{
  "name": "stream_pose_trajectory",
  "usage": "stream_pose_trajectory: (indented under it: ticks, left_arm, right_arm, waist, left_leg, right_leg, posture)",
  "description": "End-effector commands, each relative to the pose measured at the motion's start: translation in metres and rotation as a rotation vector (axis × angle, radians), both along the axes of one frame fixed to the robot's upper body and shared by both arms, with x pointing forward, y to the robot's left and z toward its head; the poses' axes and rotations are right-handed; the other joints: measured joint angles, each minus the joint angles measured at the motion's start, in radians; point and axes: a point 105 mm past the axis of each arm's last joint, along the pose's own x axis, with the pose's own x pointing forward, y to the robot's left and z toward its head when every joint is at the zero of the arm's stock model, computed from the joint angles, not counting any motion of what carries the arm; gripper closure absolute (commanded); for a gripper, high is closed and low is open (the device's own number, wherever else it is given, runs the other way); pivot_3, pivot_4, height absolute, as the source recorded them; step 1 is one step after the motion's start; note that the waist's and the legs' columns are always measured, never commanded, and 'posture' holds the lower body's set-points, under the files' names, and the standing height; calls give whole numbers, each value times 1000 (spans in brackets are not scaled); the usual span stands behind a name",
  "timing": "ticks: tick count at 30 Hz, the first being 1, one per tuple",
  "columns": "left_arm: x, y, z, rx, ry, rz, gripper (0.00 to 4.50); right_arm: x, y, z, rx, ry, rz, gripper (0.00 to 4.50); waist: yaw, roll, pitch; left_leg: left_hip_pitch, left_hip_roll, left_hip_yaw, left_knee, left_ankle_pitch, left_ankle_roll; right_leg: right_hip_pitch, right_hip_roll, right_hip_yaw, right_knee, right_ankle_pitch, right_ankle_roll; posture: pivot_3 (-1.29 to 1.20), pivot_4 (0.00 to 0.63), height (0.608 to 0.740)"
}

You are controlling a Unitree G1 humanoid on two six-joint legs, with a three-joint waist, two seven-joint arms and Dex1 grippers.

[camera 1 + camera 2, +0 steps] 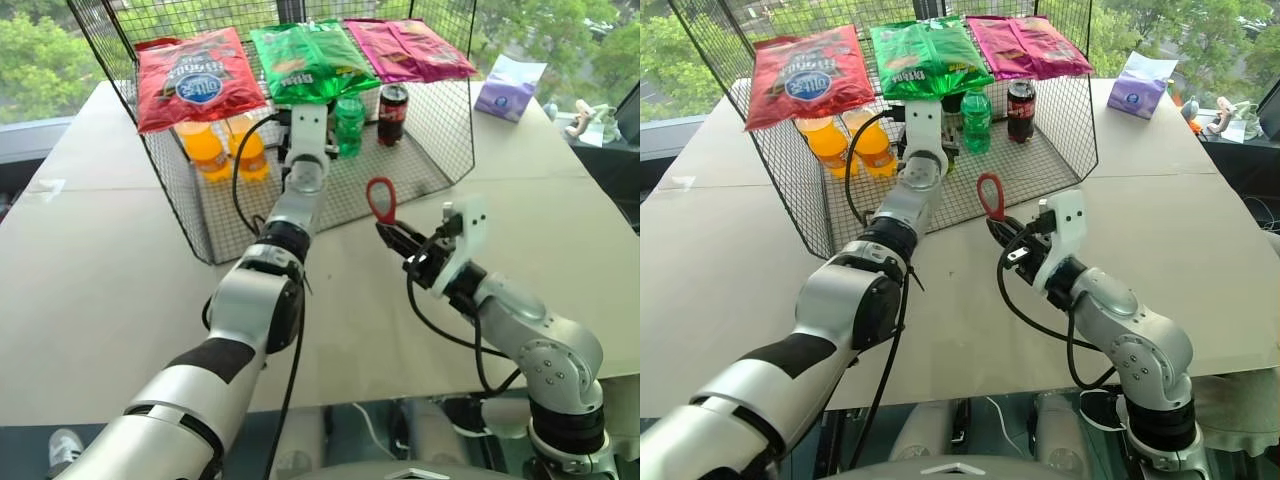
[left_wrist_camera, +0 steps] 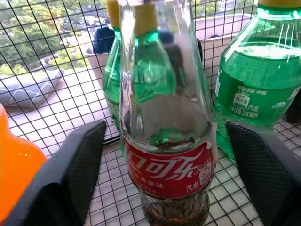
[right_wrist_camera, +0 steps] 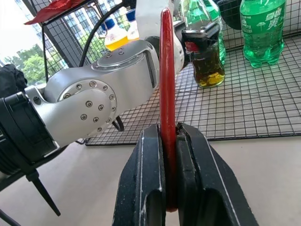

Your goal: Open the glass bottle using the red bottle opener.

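Red bottle opener [image 3: 167, 108] sits clamped between the two black fingers of the right hand [image 3: 170, 141], handle pinched, oval loop head upward. In the head views the right hand [image 1: 392, 236] holds it upright above the worktop [image 1: 90, 270], just in front of the wire-mesh rack [image 1: 400, 170].

Left hand [image 2: 164, 155] reaches into the rack. Its fingers [image 2: 70, 174] stand apart on either side of the glass bottle [image 2: 167, 141], with a gap showing between each pad and the glass; no contact visible. Bottle is upright on the mesh floor, red label band facing the wrist camera, dark liquid in its lower part. In the right wrist view the bottle [image 3: 207, 61] stands between the left hand's fingers.

Green plastic bottles [image 2: 256, 80] stand just behind and beside it. Orange juice bottles [image 1: 210, 150] stand at the robot's left in the rack, a dark cola bottle at its right. Three snack bags [image 1: 300, 60] lie on top of the rack.
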Motion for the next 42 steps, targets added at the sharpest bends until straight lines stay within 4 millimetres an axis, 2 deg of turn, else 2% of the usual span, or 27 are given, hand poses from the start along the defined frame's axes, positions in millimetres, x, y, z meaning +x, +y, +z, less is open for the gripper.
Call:
stream_pose_trajectory:
  ticks: [1,12,18,23,36,39,42]
  left_arm:
    - [1,1,24,1,-78,6,2172]
    - [-2,6,26,-11,-115,-1,2173]
    - [-16,4,35,-35,-174,-121,2173]
    - [-32,8,29,-21,-154,-205,2173]
    - [-73,-1,23,58,-69,-668,2173]
    - [-82,-1,21,55,-46,-765,2173]
    - [-99,-6,25,-9,-30,-922,2173]
  right_arm:
    - [-5,-3,14,19,-59,1,4500]
    - [-5,-6,14,11,-57,-5,4500]
    - [-4,-7,14,3,-54,1,4500]
    - [-2,-8,13,-5,-52,13,4500]
    - [3,-9,15,-27,-56,46,4500]
    - [3,-9,16,-33,-57,54,4500]
    - [3,-11,15,-42,-56,59,4500]
  waist:
    - [0,0,0]
    - [-1,0,0]
    - [-2,0,0]
    - [-1,0,0]
    - [-1,1,0]
    - [0,1,0]
    - [0,1,0]
  left_leg:
    - [0,0,0,0,0,0]
    - [0,0,0,0,0,0]
    - [0,0,0,0,0,0]
    - [0,0,0,0,0,0]
    - [0,0,0,0,0,0]
    - [0,0,0,0,0,0]
    - [1,0,0,0,0,0]
  right_leg:
    - [0,0,0,0,0,0]
    - [0,0,0,0,0,0]
    - [0,0,0,1,0,0]
    - [0,0,0,0,0,0]
    - [0,0,1,1,0,0]
    - [0,0,1,1,0,0]
    - [0,0,1,1,0,0]
  posture:
    - [0,150,740]
    - [0,150,740]
    - [0,150,740]
    - [0,150,740]
    - [0,150,740]
    - [0,150,740]
    - [0,150,740]
